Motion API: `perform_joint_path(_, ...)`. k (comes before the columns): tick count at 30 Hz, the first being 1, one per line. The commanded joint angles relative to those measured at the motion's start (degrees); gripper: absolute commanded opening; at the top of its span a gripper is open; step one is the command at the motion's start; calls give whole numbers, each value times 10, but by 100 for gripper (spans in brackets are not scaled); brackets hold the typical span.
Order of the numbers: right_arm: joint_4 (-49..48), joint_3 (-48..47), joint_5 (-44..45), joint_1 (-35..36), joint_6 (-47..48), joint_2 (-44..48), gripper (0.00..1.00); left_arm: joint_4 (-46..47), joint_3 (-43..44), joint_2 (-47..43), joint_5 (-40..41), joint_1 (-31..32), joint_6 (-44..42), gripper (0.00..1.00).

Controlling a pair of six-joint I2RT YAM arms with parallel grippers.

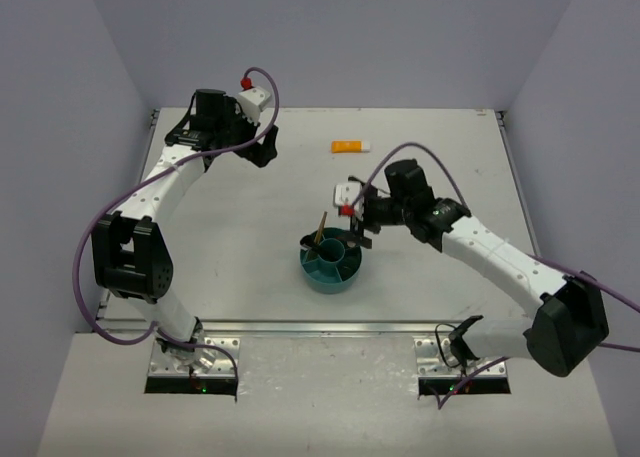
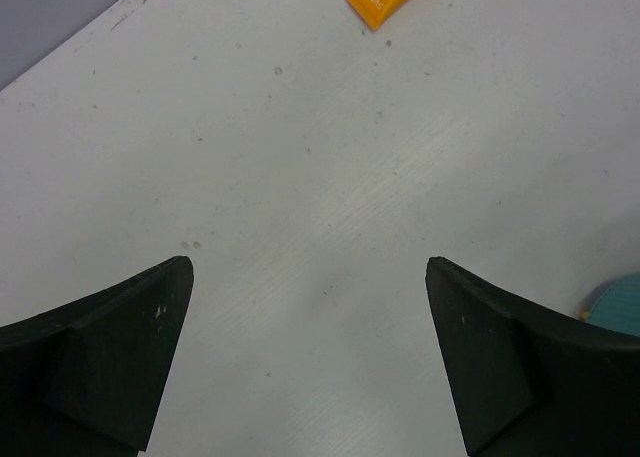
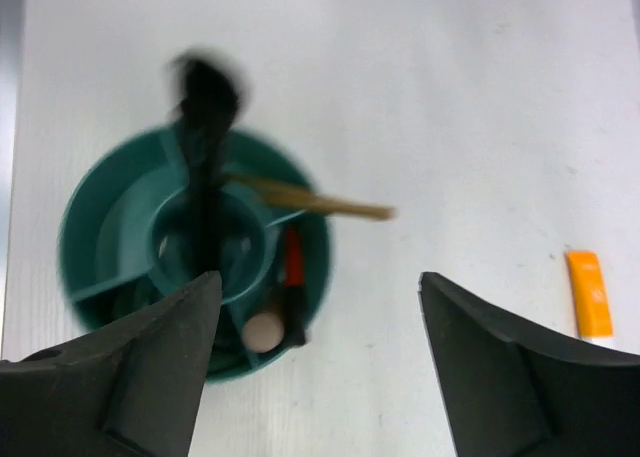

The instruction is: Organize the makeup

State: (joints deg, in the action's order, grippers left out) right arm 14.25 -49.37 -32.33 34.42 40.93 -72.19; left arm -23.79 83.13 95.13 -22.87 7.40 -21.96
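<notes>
— From above, where's the makeup?
— An orange-and-white packet (image 1: 350,146) lies alone at the far side of the table (image 1: 250,257). A tan brush (image 1: 320,231) leans out of the teal bowl (image 1: 332,269) mid-table. The left gripper (image 1: 266,147) hangs far left, well apart from the bowl. The right gripper (image 1: 357,229) sits just beside the bowl's far rim.
— Left wrist?
— Fingers spread wide over the table, gripping nothing. The packet's orange end shows at the top edge.
— Right wrist?
— Fingers spread wide too, holding nothing. Beyond them the bowl holds a blurred black brush (image 3: 206,147) standing in the centre cup, the tan brush across the rim, and a red pencil (image 3: 292,260) in an outer compartment.
</notes>
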Motion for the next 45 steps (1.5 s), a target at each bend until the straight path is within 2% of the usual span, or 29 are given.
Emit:
perform_joint_path(1, -83, -180, 89, -63, -363, -62, 85, 9, 15, -15, -1, -8, 9, 100)
perform_joint_path(3, -82, -223, 104, -101, -476, -107, 85, 9, 17, -14, -1, -8, 11, 100)
perform_joint_path(5, -78, -281, 177, -136, -582, -165, 85, 9, 17, -14, 0, -8, 12, 100)
perform_joint_path(6, -75, -302, 211, -143, -596, -176, 84, 9, 17, -15, 0, -8, 13, 100)
perform_joint_path(9, -33, -423, 294, -172, -711, -291, 80, 8, 16, -18, 4, -8, 12, 100)
perform_joint_path(11, -10, -516, 320, -181, -751, -377, 80, 7, 14, -22, 8, -8, 13, 100)
perform_joint_path(13, 51, -619, 339, -190, -843, -464, 80, 5, 11, -27, 14, -8, 13, 100)
perform_joint_path(15, 101, -678, 354, -201, -943, -508, 76, 4, 1, -35, 21, -8, 12, 100)
perform_joint_path(20, 111, -691, 347, -213, -1161, -577, 72, 12, -24, -49, 34, -8, 12, 100)
perform_joint_path(24, 106, -719, 327, -214, -1259, -644, 71, 11, -28, -48, 37, -8, 12, 100)
perform_joint_path(26, 94, -723, 327, -215, -1275, -665, 70, 11, -28, -49, 36, -8, 12, 100)
perform_joint_path(29, 74, -724, 336, -219, -1240, -678, 70, 11, -32, -53, 37, -8, 11, 100)
perform_joint_path(31, 33, -718, 349, -223, -1170, -676, 70, 13, -40, -55, 38, -9, 9, 100)
perform_joint_path(33, -46, -700, 347, -223, -1064, -665, 70, 14, -46, -55, 40, -9, 8, 100)
perform_joint_path(34, -122, -673, 334, -223, -982, -652, 70, 14, -49, -54, 41, -9, 7, 100)
perform_joint_path(37, -298, -599, 215, -225, -784, -625, 73, 14, -50, -49, 41, -9, 7, 100)
perform_joint_path(40, -280, -595, 85, -231, -564, -620, 76, 16, -49, -46, 40, -10, 6, 100)
perform_joint_path(41, -265, -599, 69, -231, -528, -623, 78, 16, -49, -45, 40, -10, 5, 100)
perform_joint_path(44, -119, -641, 13, -231, -295, -644, 83, 16, -48, -41, 39, -12, 2, 100)
perform_joint_path(45, -92, -647, 15, -231, -259, -650, 85, 16, -48, -39, 40, -11, 1, 100)
